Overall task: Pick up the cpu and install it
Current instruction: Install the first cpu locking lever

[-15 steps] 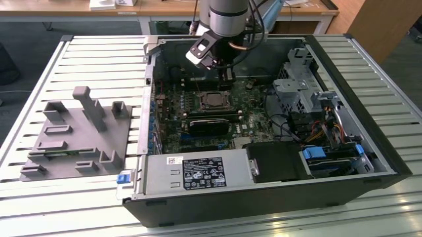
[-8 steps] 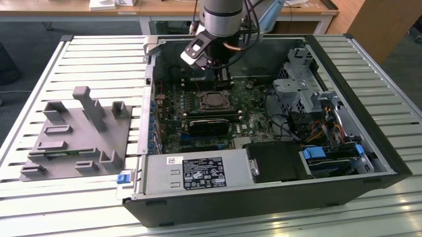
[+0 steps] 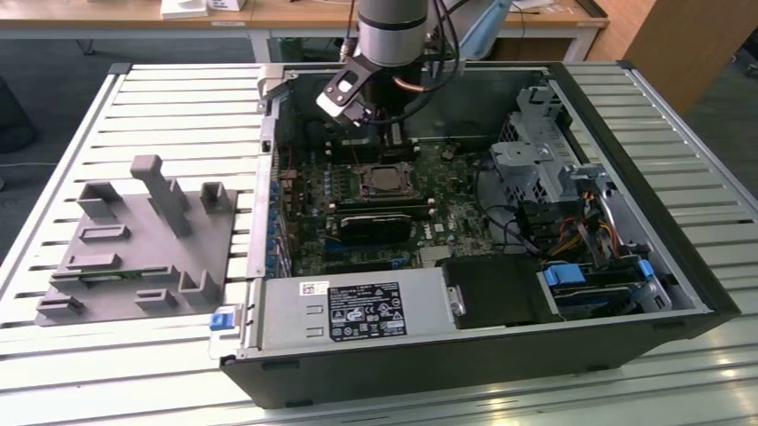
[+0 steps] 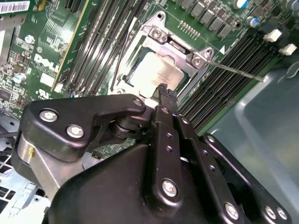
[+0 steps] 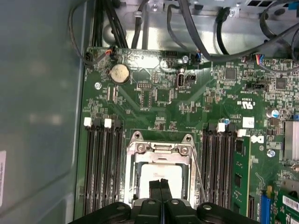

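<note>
Cpu (image 5: 161,179) seated in socket frame (image 5: 161,151), claw (image 5: 160,183) pressed together just above; risk of scraping lid if lowered.

cpu (image 5: 161,173): dull silver metal | pincer (image 5: 160,185): matt black | motherboard (image 5: 154,100): glossy green

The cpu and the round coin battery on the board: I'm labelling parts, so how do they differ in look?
The cpu is square with a pale, dull metal top; the coin battery is round and shinier. The cpu sits framed inside a silver metal socket bracket; the battery sits in the open on the green board. The gripper hangs just above the cpu, well away from the battery. Both lie flat.
</note>
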`<state>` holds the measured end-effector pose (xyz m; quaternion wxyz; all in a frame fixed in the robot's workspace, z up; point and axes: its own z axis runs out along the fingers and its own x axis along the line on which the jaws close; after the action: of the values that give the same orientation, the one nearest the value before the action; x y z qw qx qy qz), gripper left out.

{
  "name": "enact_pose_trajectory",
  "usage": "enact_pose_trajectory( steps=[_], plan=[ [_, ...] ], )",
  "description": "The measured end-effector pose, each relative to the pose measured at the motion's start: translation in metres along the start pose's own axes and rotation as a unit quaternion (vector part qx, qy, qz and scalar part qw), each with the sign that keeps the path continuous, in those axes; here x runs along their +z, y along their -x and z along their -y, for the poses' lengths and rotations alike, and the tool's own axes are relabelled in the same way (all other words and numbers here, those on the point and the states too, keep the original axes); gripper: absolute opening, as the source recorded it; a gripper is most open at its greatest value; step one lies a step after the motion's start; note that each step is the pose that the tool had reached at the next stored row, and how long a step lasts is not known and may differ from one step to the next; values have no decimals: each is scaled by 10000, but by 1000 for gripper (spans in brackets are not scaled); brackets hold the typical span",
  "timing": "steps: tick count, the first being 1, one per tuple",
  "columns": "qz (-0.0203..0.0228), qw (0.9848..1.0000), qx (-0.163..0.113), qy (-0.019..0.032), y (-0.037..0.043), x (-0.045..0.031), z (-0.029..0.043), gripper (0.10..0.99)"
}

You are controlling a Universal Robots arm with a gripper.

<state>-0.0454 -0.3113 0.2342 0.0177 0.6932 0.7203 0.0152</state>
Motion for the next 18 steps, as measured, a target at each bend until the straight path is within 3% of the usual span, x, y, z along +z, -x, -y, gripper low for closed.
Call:
enact_pose_trajectory(
  steps=[7, 14, 18],
  plan=[
    [1, 10000, 0, -1, -1, -21, 39, 106],
    [0, 10000, 0, -1, 0, -201, 31, 106],
    [-6, 9999, -111, -3, -1, -224, 30, 106]
  ],
)
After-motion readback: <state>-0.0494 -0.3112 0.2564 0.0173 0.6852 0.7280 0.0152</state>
